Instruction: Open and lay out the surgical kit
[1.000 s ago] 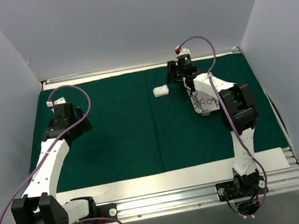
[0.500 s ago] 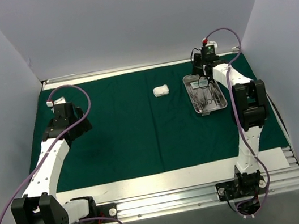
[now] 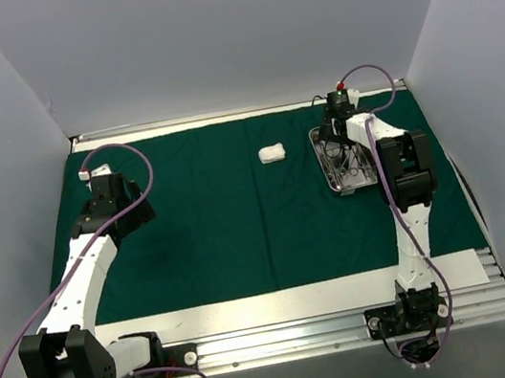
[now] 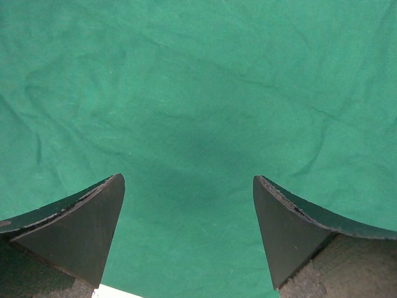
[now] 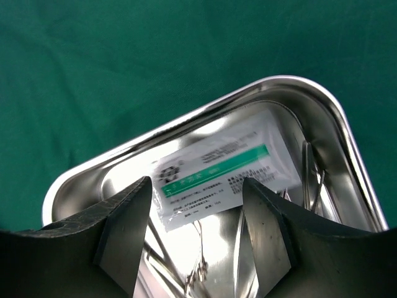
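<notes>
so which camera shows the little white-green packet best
The right wrist view: the packet lies flat in the steel tray, framed by the right claw, its green stripe and print visible. The top external view shows the tray, but the packet is too small to make out. The left wrist view shows only green cloth.

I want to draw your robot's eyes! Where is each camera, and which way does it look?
Top external: above and behind the arms, looking down at drape, gauze and tray; both arms show.
Left wrist: on the left arm, looking down at bare drape; open left gripper shows.
Right wrist: on the right arm, looking into the tray at a packet; right gripper shows.
Shared: top and right wrist both see the tray.
</notes>
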